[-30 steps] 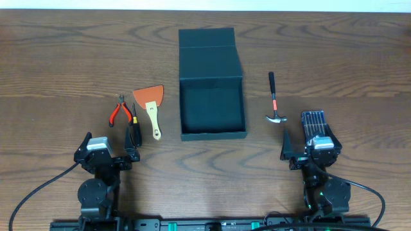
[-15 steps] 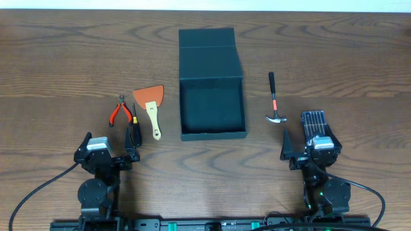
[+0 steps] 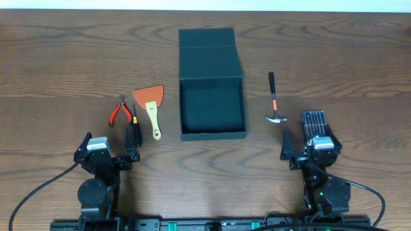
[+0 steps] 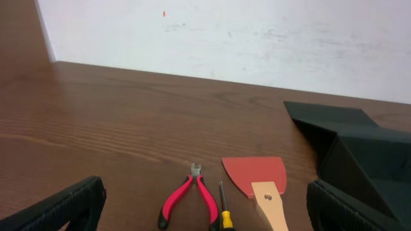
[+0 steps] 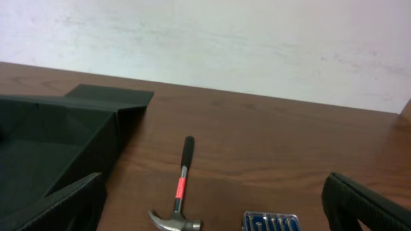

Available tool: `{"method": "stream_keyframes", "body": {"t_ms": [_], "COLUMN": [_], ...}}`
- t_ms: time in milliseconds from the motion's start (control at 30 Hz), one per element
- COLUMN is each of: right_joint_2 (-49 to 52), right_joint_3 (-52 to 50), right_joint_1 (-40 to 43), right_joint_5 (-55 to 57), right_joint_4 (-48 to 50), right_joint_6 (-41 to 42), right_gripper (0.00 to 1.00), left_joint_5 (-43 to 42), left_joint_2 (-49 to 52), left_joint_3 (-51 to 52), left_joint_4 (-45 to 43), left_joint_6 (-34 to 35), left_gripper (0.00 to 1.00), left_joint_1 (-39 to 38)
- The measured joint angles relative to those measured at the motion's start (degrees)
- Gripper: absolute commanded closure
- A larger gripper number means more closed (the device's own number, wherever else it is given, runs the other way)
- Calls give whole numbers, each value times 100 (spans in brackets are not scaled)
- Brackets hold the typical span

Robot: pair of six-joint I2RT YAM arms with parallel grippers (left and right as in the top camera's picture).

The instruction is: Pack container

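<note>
Dark teal-green container (image 3: 212, 83) stands at table (image 3: 64, 58) centre, open, its flap lid laid back on the far side, interior showing bare. Left gripper (image 3: 107, 149) sits near left with its fingers spread wide, holding nothing; the container lies far and to its right, well apart. Right gripper (image 3: 309, 151) sits near right, likewise spread wide and empty; the container lies far and to its left. Red-handled pliers (image 3: 117, 112), screwdriver (image 3: 135, 128) and orange-bladed scraper (image 3: 151, 106) lie left of the container. Claw hammer (image 3: 275, 99) and blue bit case (image 3: 314, 123) lie right.
</note>
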State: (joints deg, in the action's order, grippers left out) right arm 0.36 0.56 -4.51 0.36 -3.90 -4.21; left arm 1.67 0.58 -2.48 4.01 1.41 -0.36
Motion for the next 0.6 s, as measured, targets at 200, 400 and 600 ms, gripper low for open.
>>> {"method": "stream_keyframes", "body": {"t_ms": [200,400,600], "right_joint_2": [17,691,2605], "right_joint_3": [0,520,2568], "right_joint_1": [0,0,0], "right_joint_5": [-35,389,905], "right_joint_4": [105,28,-195], "right_joint_6": [4,20,22], "right_gripper": [1,1,1], "left_joint_5": [0,-2,2], "left_joint_2": [0,0,0], "left_joint_3": [0,0,0], "left_joint_4": [0,0,-2], "left_joint_6": [0,0,0], "left_gripper": [1,1,1], "left_joint_1": [0,0,0]}}
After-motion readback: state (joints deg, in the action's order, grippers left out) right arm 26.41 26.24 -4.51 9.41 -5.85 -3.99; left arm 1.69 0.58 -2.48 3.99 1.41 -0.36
